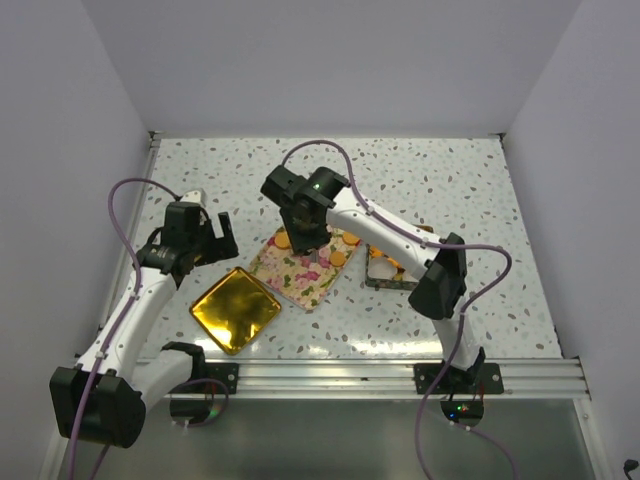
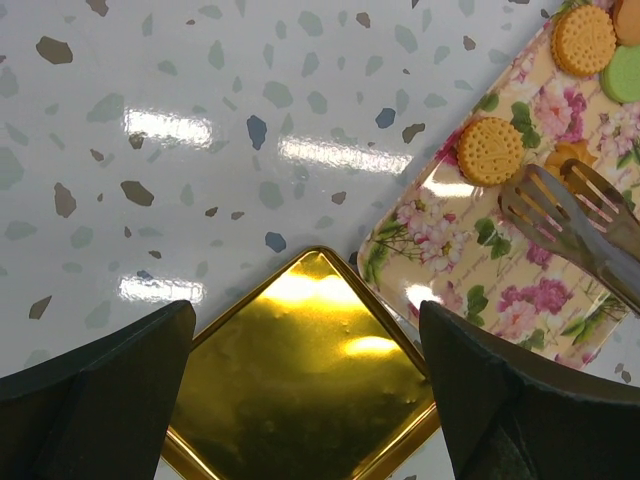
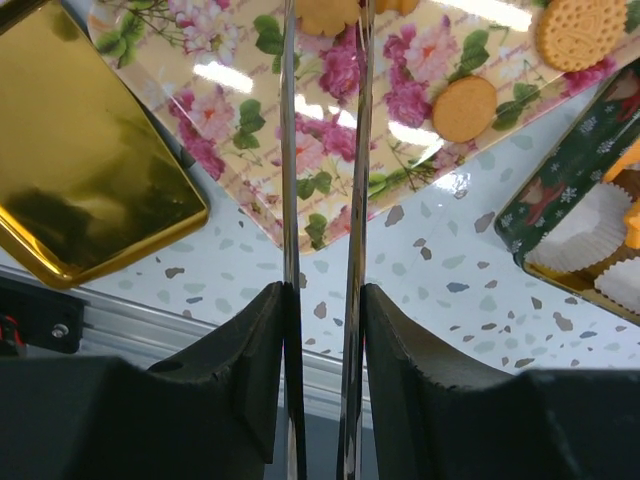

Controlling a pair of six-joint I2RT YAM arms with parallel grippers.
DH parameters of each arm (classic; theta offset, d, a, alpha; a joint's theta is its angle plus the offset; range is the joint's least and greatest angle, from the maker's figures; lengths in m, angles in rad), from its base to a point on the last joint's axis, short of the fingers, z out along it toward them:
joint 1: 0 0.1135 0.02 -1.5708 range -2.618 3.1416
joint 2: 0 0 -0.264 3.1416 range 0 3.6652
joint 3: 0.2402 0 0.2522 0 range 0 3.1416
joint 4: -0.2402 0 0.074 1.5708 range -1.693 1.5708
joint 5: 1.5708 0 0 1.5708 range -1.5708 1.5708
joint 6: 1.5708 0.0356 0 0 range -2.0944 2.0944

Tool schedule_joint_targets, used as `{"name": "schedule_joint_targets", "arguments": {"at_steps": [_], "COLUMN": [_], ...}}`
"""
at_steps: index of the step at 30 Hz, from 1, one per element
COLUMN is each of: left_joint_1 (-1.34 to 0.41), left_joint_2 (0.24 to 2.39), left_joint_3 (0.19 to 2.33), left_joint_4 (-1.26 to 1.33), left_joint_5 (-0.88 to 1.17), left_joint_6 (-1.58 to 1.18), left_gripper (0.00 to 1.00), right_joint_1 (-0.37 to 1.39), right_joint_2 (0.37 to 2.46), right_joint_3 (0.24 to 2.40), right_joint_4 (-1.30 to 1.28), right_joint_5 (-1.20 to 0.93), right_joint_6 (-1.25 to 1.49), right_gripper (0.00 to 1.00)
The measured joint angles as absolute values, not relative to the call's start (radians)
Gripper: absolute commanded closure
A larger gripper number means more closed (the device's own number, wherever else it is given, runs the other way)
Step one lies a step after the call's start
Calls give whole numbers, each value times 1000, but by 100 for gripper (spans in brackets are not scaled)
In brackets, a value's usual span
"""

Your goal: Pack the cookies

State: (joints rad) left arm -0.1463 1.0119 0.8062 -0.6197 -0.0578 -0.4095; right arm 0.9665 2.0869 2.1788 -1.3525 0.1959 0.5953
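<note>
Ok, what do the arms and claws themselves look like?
Both arms match: left arm and right arm have white links, black joints and looping purple cables. A green light glows on the right wrist. The left claw and right claw have blocky black fingers.

left gripper point(image 2: 305, 325) spread wide, right arm point(image 1: 392, 236) stretched across to centre, right gripper point(image 3: 322, 292) clamped on tongs point(image 2: 575, 230)

On the speckled white table point(image 1: 450, 180) a shiny gold square tin point(image 1: 235, 308) lies just beside a floral tray point(image 1: 300, 280), above which the slotted tips of metal tongs point(image 2: 575, 215) hang, while a dark green patterned tin point(image 3: 545, 195) holding white paper cups point(image 3: 580, 230) sits near the tray's other side
</note>
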Motion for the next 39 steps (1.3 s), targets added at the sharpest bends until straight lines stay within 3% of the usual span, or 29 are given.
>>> {"name": "schedule_joint_targets", "arguments": {"at_steps": [5, 20, 29, 39], "left_joint_1": [-146, -146, -146, -146], "left_joint_2": [1012, 1026, 1043, 1058], "left_joint_3": [806, 806, 806, 806], "left_joint_4": [-619, -603, -597, -593], "left_joint_5": [-59, -24, 13, 32], "left_joint_6": [-409, -405, -401, -400], "left_gripper": [0, 0, 0, 0], "right_joint_1": [915, 690, 626, 626], "right_joint_2": [1987, 1385, 1259, 1225], "right_joint_3": [2105, 1653, 1444, 1385], "right_joint_4": [-1346, -1354, -1362, -1361], "right_joint_5": [218, 355, 341, 166], "right_joint_6": [589, 633, 685, 682], "right_gripper": [77, 77, 82, 75]}}
